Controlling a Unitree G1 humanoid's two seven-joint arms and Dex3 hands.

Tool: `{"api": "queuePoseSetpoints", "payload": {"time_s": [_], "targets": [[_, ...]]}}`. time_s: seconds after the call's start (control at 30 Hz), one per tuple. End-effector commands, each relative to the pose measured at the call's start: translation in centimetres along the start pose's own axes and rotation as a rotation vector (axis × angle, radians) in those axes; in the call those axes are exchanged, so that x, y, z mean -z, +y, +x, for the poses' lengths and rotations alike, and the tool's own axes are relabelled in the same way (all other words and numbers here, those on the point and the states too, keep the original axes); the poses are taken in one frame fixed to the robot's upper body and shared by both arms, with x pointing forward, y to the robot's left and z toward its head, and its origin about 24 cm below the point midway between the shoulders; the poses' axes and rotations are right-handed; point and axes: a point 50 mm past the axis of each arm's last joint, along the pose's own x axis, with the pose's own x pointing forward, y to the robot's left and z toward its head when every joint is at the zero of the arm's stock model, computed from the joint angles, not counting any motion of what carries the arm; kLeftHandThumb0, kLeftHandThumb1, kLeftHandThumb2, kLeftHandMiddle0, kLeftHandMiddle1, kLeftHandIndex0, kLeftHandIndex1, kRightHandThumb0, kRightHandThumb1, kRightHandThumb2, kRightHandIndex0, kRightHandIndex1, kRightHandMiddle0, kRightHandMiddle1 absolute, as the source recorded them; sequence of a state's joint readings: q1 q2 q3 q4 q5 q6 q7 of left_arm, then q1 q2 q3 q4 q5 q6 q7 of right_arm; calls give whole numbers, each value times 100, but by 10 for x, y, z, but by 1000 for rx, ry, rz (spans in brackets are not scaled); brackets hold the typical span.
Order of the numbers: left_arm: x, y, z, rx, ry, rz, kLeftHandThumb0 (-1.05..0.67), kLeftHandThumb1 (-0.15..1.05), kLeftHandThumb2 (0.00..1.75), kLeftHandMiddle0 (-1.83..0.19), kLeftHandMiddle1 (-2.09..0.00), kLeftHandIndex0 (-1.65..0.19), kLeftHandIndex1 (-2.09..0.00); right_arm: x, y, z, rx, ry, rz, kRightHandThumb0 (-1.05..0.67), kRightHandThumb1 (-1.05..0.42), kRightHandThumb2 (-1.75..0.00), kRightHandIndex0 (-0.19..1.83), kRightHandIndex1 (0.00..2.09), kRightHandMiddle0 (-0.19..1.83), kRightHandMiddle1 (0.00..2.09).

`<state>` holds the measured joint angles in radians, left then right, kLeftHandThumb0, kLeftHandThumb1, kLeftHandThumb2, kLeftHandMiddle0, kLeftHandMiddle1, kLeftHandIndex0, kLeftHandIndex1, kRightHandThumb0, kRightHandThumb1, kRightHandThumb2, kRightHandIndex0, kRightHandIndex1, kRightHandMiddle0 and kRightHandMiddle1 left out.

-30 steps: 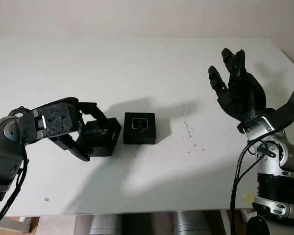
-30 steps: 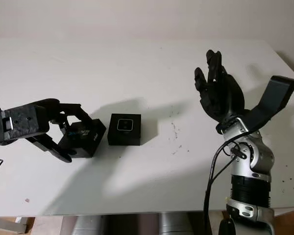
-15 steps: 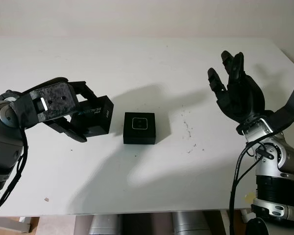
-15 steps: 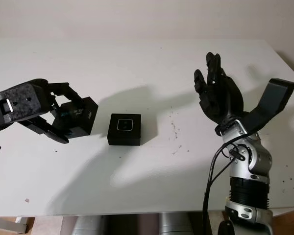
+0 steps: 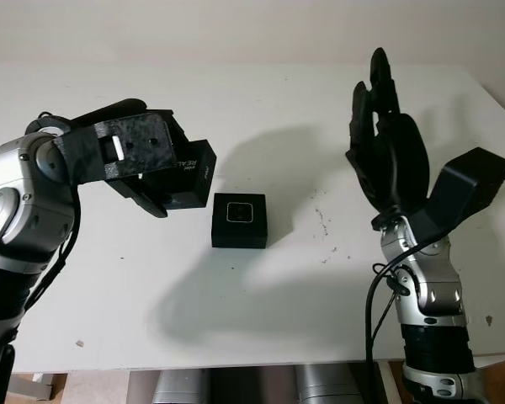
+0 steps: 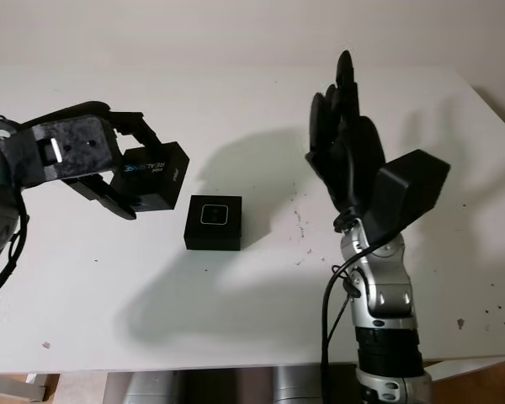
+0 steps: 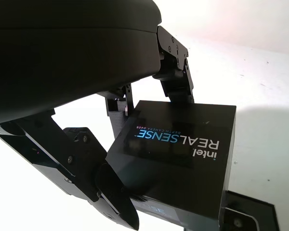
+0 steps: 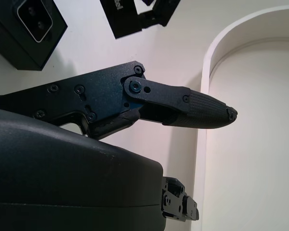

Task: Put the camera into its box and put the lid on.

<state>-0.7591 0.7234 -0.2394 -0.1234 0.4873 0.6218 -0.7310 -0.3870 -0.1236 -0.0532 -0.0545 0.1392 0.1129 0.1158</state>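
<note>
- Camera [image 5: 239,212] sits in its box [image 5: 239,233] at centre frame, on the white table [image 5: 261,126].
- Left hand [image 5: 139,164], left of centre, grips the lid [image 5: 188,172] above the table.
- Right hand [image 5: 387,143], raised at right, holds nothing.
- Judged next: align lid over box, then lower.

This looks like a robotics lab or test room rather than a home or shop. A plain white surface [image 5: 261,320] stands against a bare pale wall [image 5: 252,29], with nothing decorative about. The surface carries small dark specks and scuffs, the marks of repeated trials. On it sits a small black box [image 5: 240,220] holding a depth camera, and the lid [image 7: 183,159] printed "intel REALSENSE" is lab equipment packaging. The robot's own metal forearm [image 5: 433,303] with exposed black cables [image 5: 379,295] running along it fits an experimental setup. Below the front edge, grey cylindrical parts [image 5: 181,385] show.
</note>
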Motion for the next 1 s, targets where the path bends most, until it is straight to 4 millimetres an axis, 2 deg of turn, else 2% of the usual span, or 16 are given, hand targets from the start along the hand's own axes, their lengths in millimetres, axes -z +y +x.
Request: {"api": "queuePoseSetpoints", "payload": {"time_s": [0.0, 0.23, 0.37, 0.43, 0.53, 0.63, 0.8, 0.97], "targets": [[-7, 4, 2, 6, -14, -10, -11, 95, 6, -51, -133, -42, -126, -2, 3, -2, -15, -25, -1, -74, -105, -61, -19, 0, -19, 0], [-8, -3, 11, 91, 25, -90, -15, 94, 5, -47, -142, -42, -136, 4, 18, -3, -48, -4, -55, -80, -105, -56, -19, 0, -19, 0], [-12, -11, 17, 151, 41, -287, -9, 95, 6, -42, -143, -41, -145, 8, 26, -3, -75, 4, -58, -80, -105, -54, -19, 0, -19, 0], [-14, -15, 18, 168, 42, -319, -8, 95, 6, -40, -138, -40, -148, 9, 26, -4, -83, 12, -66, -80, -105, -54, -19, 0, -19, 0], [-15, -19, 19, 182, 57, -321, -7, 96, 6, -40, -134, -39, -148, 11, 26, -4, -77, 14, -55, -81, -105, -54, -19, 0, -19, 0], [-17, -26, 20, 208, 97, -253, -13, 96, 6, -46, -133, -37, -143, 14, 25, -4, -38, 20, -35, -80, -105, -55, -19, 0, -19, 0], [-21, -37, 22, 223, 110, -270, -10, 96, 5, -43, -145, -36, -143, 16, 24, -3, -24, 12, -39, -79, -105, -56, -19, 0, -19, 0], [-26, -40, 22, 216, 136, -228, -12, 96, 5, -41, -144, -33, -142, 16, 24, -3, -10, 8, -43, -79, -105, -55, -19, 0, -19, 0]]}}
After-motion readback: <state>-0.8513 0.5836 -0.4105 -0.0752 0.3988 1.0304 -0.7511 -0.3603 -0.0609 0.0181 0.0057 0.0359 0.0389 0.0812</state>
